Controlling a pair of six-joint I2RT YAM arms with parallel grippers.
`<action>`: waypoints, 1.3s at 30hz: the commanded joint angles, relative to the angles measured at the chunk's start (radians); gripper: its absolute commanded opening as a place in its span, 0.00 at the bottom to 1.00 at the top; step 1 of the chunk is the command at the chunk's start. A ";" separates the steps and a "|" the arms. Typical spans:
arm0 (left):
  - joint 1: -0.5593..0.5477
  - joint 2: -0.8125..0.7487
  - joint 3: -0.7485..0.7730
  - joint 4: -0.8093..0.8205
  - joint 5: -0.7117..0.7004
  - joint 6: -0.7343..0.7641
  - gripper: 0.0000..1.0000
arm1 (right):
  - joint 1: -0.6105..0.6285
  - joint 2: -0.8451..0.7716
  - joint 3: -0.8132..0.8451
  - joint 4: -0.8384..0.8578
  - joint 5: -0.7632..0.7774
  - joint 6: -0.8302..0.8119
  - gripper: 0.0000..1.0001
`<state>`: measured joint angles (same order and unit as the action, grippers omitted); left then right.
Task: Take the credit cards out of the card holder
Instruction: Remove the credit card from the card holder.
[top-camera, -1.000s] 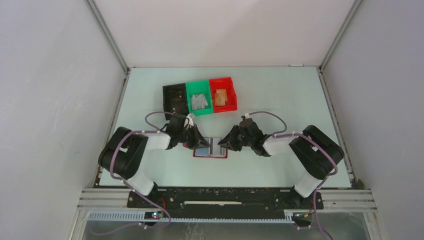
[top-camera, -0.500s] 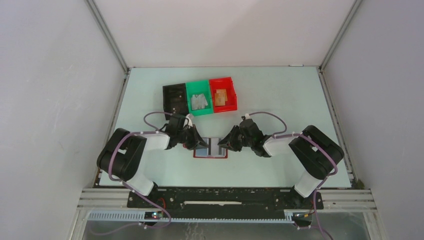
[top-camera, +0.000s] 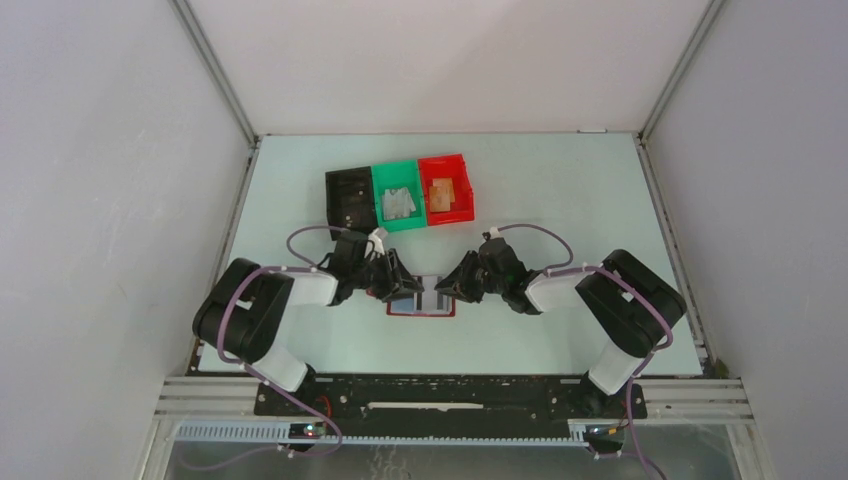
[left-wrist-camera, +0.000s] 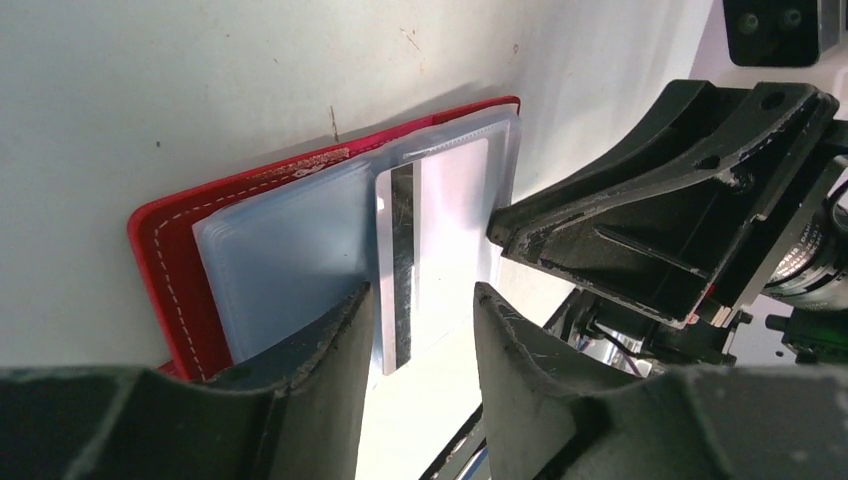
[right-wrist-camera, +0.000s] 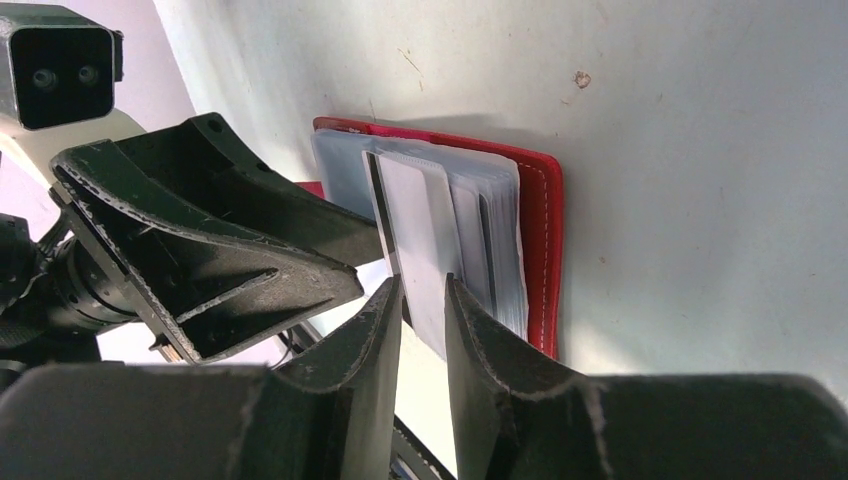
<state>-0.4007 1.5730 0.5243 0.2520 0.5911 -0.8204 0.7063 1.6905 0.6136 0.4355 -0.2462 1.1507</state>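
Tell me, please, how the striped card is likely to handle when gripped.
The striped card looks thin and straight-edged, so probably stiff and light. Its glossy face may slip, and the clear sleeves beside it might drag.

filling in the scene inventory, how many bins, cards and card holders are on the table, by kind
bins: 3, black bin, green bin, red bin
card holder: 1, red, lying open
cards: more than 3, grey cards in the green bin, tan cards in the red bin, dark-striped cards at the card holder
total: more than 7, counting only cards that show
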 joint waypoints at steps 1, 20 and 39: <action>0.004 0.033 -0.048 0.115 0.025 -0.014 0.47 | -0.006 0.032 -0.025 -0.044 0.029 -0.014 0.32; 0.007 -0.026 -0.050 0.019 -0.049 0.015 0.00 | -0.011 0.032 -0.025 -0.055 0.026 -0.019 0.31; 0.042 -0.280 0.113 -0.520 -0.250 0.199 0.00 | -0.013 0.028 -0.031 -0.045 0.024 -0.016 0.31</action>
<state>-0.3637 1.3365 0.5739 -0.1432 0.3912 -0.6884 0.6994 1.6981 0.6086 0.4564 -0.2565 1.1511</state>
